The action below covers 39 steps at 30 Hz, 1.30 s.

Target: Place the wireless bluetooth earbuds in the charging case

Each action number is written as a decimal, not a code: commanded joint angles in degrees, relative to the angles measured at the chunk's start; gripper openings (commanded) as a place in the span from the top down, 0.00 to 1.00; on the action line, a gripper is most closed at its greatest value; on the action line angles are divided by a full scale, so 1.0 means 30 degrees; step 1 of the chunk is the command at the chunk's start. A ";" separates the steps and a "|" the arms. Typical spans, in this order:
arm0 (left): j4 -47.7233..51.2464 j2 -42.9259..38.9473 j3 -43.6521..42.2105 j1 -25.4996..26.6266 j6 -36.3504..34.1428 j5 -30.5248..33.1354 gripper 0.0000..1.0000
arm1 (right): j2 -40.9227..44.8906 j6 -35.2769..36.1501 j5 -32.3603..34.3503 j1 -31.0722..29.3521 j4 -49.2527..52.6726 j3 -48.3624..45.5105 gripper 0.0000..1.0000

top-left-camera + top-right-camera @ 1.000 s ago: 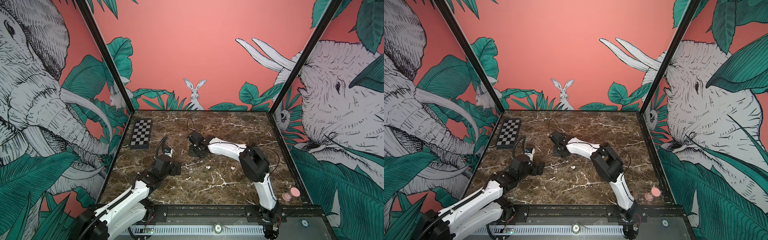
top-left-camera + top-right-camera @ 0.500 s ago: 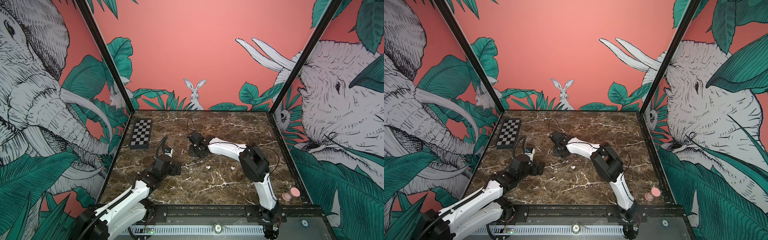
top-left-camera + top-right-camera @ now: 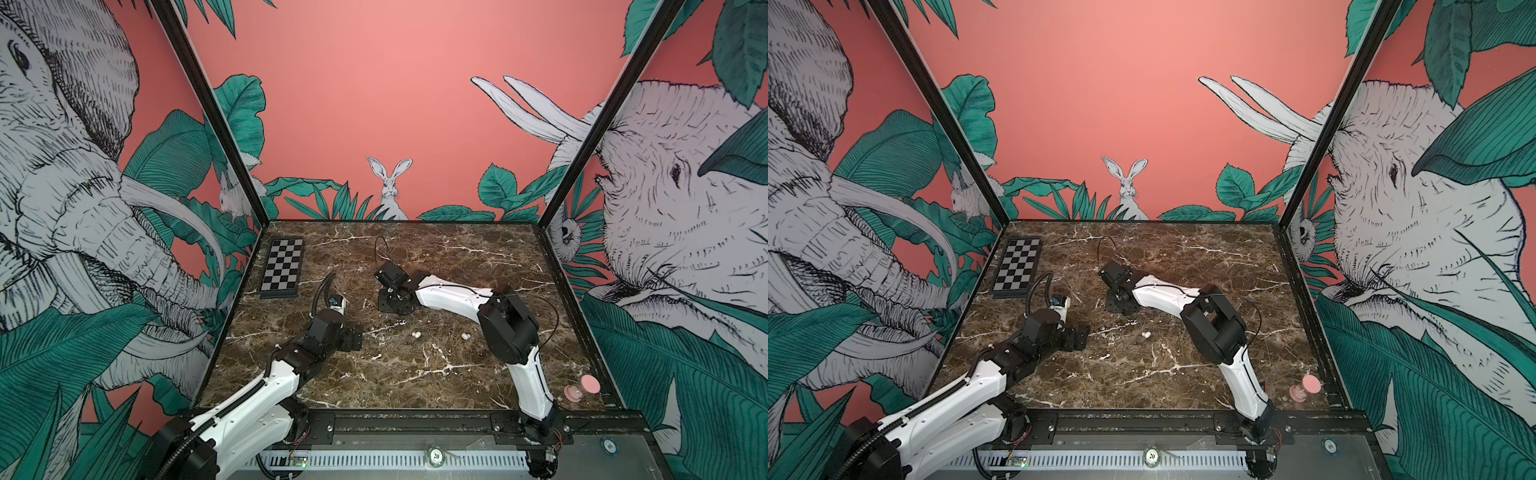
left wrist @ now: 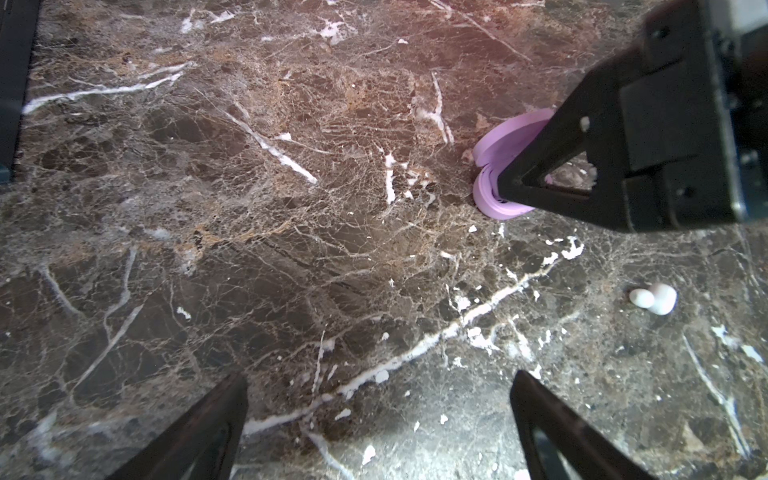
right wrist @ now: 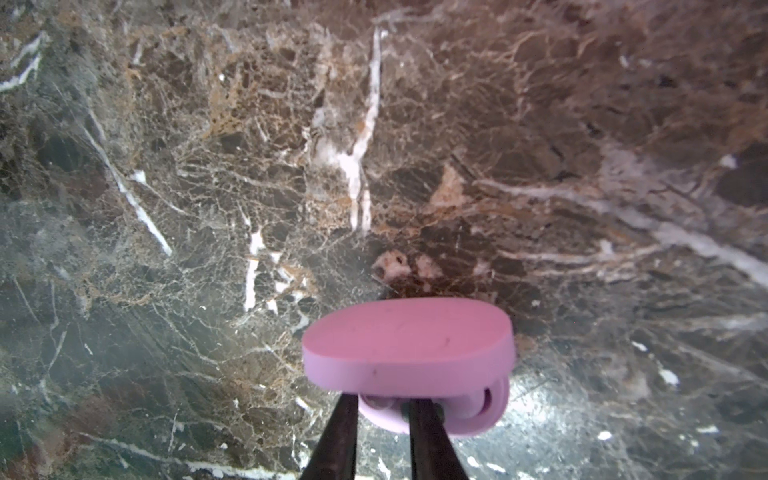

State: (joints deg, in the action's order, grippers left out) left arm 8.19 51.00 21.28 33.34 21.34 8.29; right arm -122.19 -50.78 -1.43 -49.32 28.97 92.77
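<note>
White earbud (image 4: pixel 653 299) lies near gaping, empty left hand (image 4: pixel 378 378); right hand (image 5: pixel 382 409), barely parted, touches lilac case (image 5: pixel 407 336).

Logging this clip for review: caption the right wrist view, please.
Right gripper, fingers close together, at the open purple case on the marble table.

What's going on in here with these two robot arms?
The right pincer has its tips at the mouth of an open purple charging case on the marble table; whether it grips an earbud, I can't tell. The left pincer hangs wide open and empty nearby. One white earbud and a second white earbud lie loose on the table.
</note>
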 commanded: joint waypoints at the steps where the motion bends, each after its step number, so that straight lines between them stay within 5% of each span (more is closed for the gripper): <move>1: -0.0326 -0.0002 0.0407 0.0077 -0.0201 -0.0153 0.01 | 0.0263 -0.0178 -0.0280 0.0093 -0.0219 0.0096 0.76; 21: -0.0196 -0.0017 0.0470 0.0077 -0.0259 -0.0172 0.01 | 0.2963 -0.0147 -0.1249 0.0093 -0.0654 -0.0390 0.58; 39: -0.0154 -0.0154 0.0442 0.0077 -0.0262 -0.0179 0.01 | 0.3945 0.4692 -0.4219 0.2850 -0.1942 -0.3067 0.43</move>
State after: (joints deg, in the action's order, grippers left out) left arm 8.19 51.31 21.39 33.34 20.93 7.94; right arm -109.89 -40.16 -12.12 -39.92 24.43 84.47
